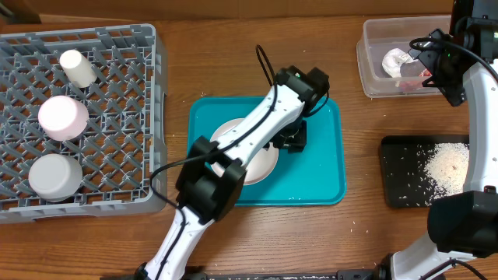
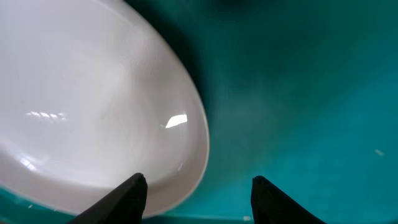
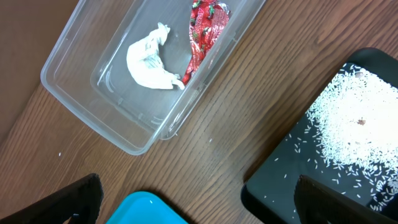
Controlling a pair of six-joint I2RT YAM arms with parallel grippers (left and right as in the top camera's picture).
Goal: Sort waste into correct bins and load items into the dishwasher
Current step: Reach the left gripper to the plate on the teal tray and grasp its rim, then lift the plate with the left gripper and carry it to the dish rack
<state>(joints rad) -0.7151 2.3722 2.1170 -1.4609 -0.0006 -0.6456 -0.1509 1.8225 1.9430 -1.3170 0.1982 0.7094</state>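
Left wrist: left gripper (image 2: pixel 199 180) part-open astride rim of large flat white plate (image 2: pixel 93 99), nothing gripped. Risk: glossy rim slips out when jaws close.

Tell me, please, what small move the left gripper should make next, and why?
Probably close the left gripper on the plate rim: its fingers straddle that rim above the tray, jaws apart, nothing gripped yet.

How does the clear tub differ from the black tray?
The clear tub is see-through with taller walls; the black tray is opaque and shallow. The clear tub holds a white napkin and red wrapper; the black tray holds scattered rice crumbs. Both rest on the wooden table.
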